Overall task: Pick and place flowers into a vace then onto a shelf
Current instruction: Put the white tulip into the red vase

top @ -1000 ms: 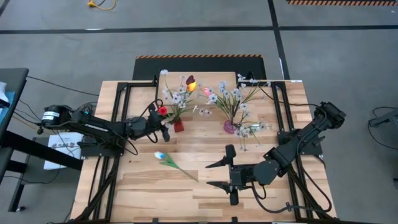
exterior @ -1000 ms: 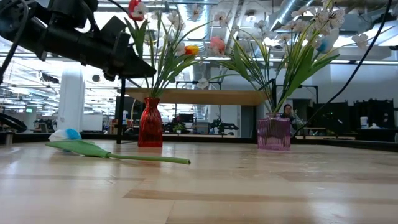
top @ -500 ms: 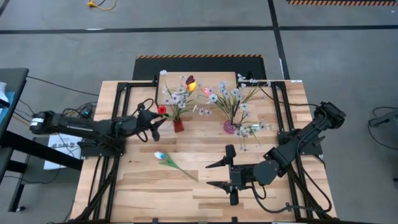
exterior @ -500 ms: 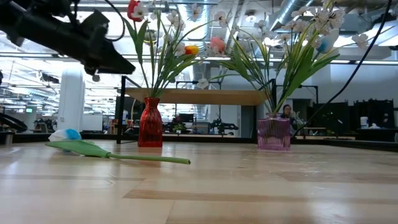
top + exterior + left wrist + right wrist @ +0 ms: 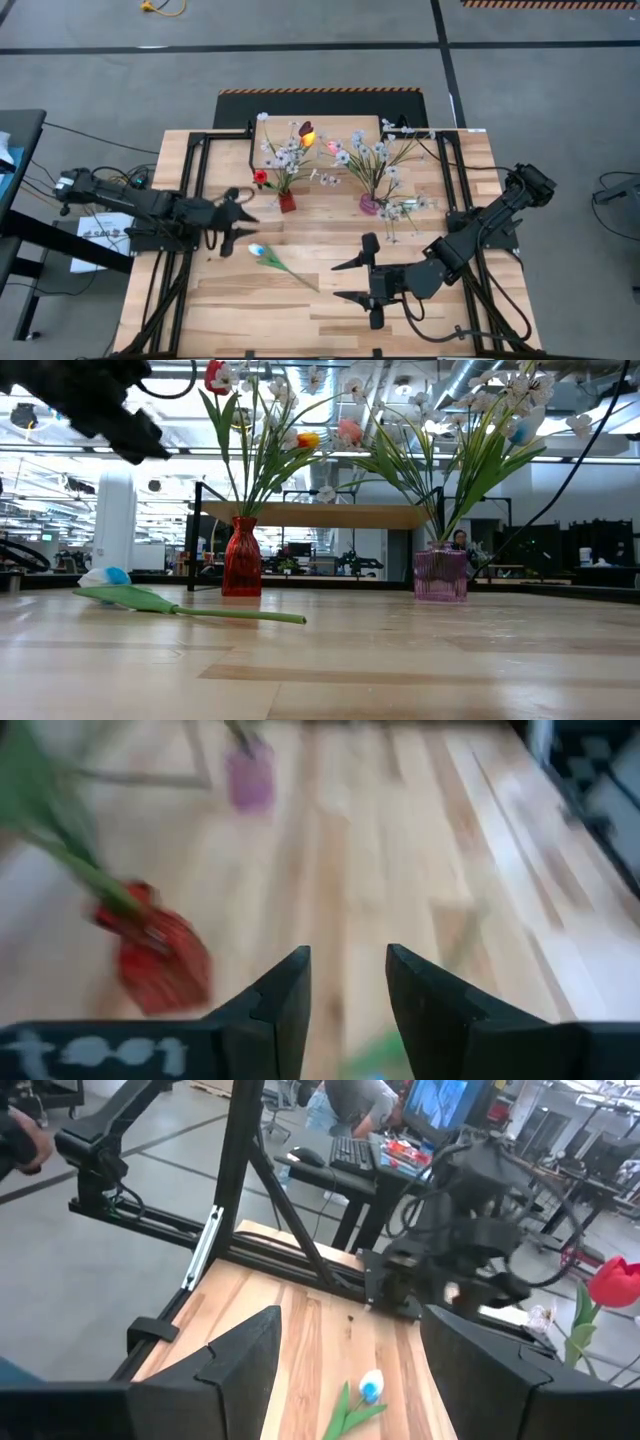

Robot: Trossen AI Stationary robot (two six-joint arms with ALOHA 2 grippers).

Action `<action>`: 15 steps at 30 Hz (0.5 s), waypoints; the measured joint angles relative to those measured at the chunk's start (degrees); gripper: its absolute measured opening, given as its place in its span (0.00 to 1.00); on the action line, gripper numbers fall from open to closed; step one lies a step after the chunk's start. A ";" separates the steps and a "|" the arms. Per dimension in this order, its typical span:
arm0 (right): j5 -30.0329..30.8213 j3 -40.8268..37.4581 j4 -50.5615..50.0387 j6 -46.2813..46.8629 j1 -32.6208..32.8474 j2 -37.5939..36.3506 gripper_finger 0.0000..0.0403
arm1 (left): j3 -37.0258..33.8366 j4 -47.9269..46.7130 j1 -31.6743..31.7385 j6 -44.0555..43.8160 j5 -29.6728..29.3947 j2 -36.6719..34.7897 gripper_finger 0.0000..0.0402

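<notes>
A flower [image 5: 275, 262] with a white-blue head and green stem lies flat on the table between the arms; it also shows in the low view [image 5: 190, 611] and the right wrist view [image 5: 362, 1396]. A red vase [image 5: 287, 203] [image 5: 241, 557] [image 5: 155, 955] and a pink vase [image 5: 370, 205] [image 5: 440, 573] stand upright, each holding several flowers. The shelf [image 5: 320, 128] [image 5: 320, 515] stands behind them. My left gripper [image 5: 244, 216] [image 5: 348, 955] hangs open and empty to the left of the red vase. My right gripper [image 5: 346, 281] [image 5: 350, 1320] waits open, to the right of the flower's stem end.
Dark metal frame rails [image 5: 190, 180] run along the table's left and right [image 5: 450, 180] sides. A sheet of paper [image 5: 100, 235] lies off the table's left edge. Bare wood lies toward the near edge [image 5: 300, 320]. A person [image 5: 350, 1100] sits at a desk beyond the table.
My left gripper has drawn back from the flowers in the red vase toward the table's left and near side. It has turned, staying at about the same height. Vases and the lying flower have stayed put.
</notes>
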 joint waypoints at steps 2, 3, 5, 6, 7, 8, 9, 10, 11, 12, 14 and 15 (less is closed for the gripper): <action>0.00 0.00 -0.77 0.27 0.00 0.00 0.58 | 0.13 -2.06 -2.42 -0.05 1.00 1.58 0.30; -0.02 0.00 -1.17 0.27 0.00 0.00 0.58 | 0.16 -1.95 -3.56 -0.10 1.44 2.83 0.30; 0.00 0.00 -2.00 0.27 0.00 0.01 0.58 | 0.24 -1.95 -5.60 -0.41 1.91 5.62 0.30; 0.00 0.00 -2.23 0.28 0.00 0.00 0.58 | 0.24 -1.73 -6.46 -0.75 1.93 7.15 0.30; -0.01 0.00 -2.55 0.44 0.00 0.00 0.58 | 0.24 -0.90 -7.18 -1.09 1.89 8.88 0.30; 0.00 0.00 -2.77 1.02 0.00 0.01 0.58 | 0.24 -0.11 -7.86 -1.38 1.79 10.54 0.30; -0.02 0.00 -2.80 1.55 0.00 0.02 0.58 | 0.24 0.30 -8.45 -1.60 1.76 12.03 0.30; 0.00 0.00 -2.82 2.16 0.00 0.00 0.58 | 0.24 0.75 -8.97 -1.64 1.74 13.45 0.30; 0.00 0.02 -2.97 2.76 0.00 0.00 0.58 | 0.24 1.61 -9.39 -1.66 1.67 14.85 0.30; 0.00 0.02 -3.22 3.14 0.00 0.00 0.58 | 0.24 2.11 -9.89 -1.68 1.19 16.20 0.30; 0.00 0.02 -3.87 4.18 0.00 0.00 0.58 | 0.23 2.39 -10.89 -1.73 -0.32 18.45 0.30; -0.02 0.02 -4.16 4.69 0.02 0.00 0.58 | 0.23 3.08 -11.41 -1.74 -1.19 19.66 0.30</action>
